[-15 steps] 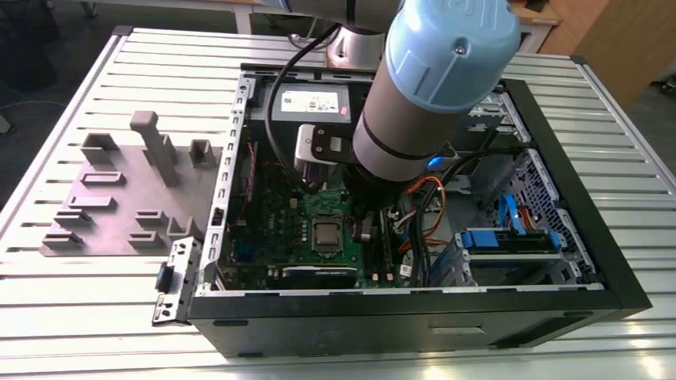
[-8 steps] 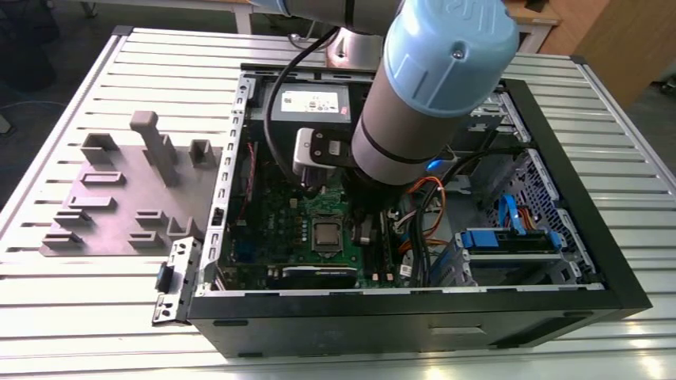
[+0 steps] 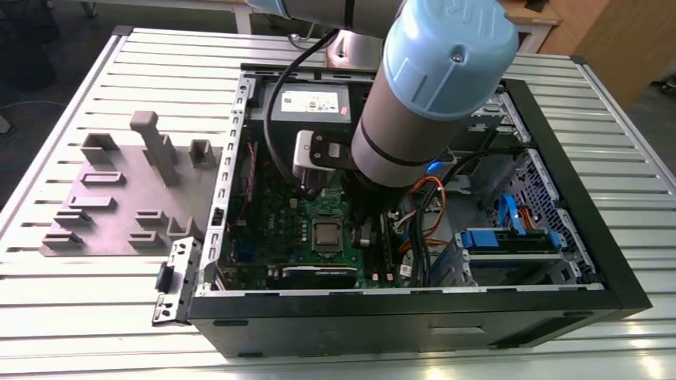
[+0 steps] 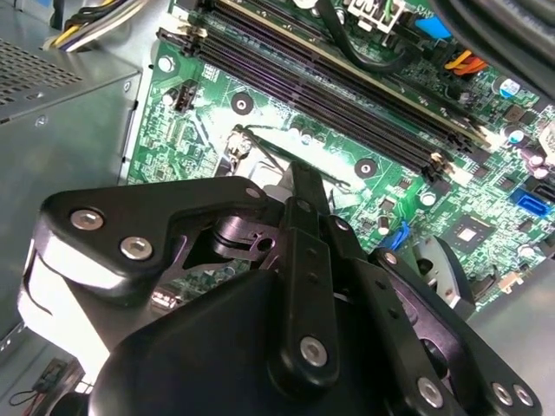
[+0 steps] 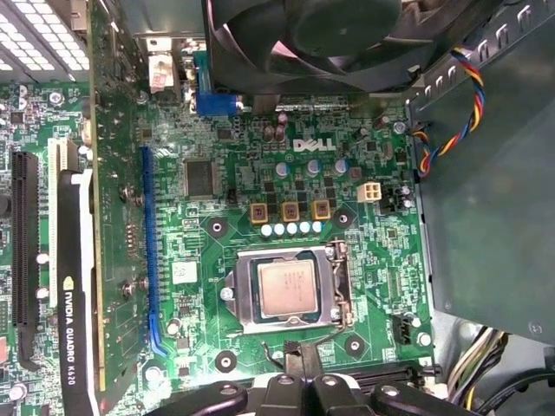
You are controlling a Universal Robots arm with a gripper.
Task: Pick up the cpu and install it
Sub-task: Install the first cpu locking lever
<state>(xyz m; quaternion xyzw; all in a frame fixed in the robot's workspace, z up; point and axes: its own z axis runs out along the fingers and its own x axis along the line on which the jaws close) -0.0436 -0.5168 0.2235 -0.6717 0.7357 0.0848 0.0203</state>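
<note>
The cpu (image 5: 287, 288) already sits flat in the socket frame (image 5: 289, 289) on the motherboard (image 5: 364, 260), just ahead of the jaws. The jaws are closed, and nothing's visibly held. Judging from this, I'd stay square over the socket and avoid bumping the fan (image 5: 303, 35) beyond it.

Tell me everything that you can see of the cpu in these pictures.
The cpu is a small, flat, square chip with a dull silver metal top and a pale rim. In the first wrist view it lies flat inside the shiny metal socket frame on the green motherboard, which encloses it on all sides. Nothing rests on top of it. In the exterior view it sits low inside the open computer case, beside the robot arm.
</note>
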